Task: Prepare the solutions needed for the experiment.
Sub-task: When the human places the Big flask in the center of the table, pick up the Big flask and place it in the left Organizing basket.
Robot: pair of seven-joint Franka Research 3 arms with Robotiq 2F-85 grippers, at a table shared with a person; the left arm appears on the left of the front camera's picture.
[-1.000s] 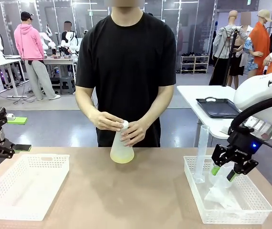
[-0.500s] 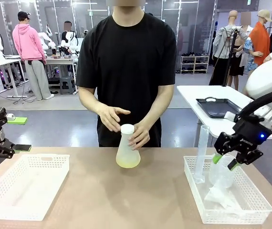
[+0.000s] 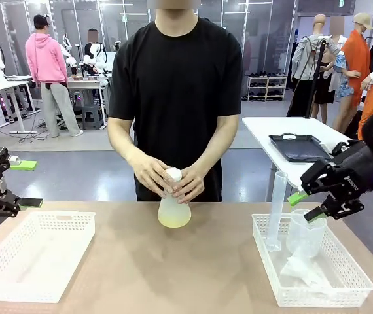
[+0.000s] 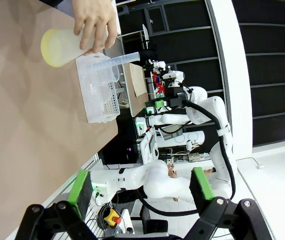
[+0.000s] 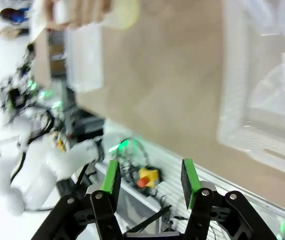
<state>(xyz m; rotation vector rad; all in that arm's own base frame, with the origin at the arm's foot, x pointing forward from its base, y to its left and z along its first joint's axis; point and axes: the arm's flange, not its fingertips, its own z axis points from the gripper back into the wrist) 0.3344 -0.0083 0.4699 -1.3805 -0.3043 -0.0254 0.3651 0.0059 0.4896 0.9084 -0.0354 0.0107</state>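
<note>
**Flask in hand, seen past parted fingers**

The left gripper (image 4: 141,186) has its green pads wide apart, with nothing between them. Beyond it, at the brown table (image 4: 32,125), a person's hand (image 4: 95,22) grips a conical flask (image 4: 65,45) — a pale yellow-green solution (image 4: 50,50) lies at its base. Just beside the flask, a white basket (image 4: 100,95) holds a clear measuring cylinder (image 4: 120,59) that reaches out past the rim.

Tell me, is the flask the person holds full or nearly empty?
Nearly empty: the flask holds just a shallow pale yellow-green solution layer at its base.
</note>
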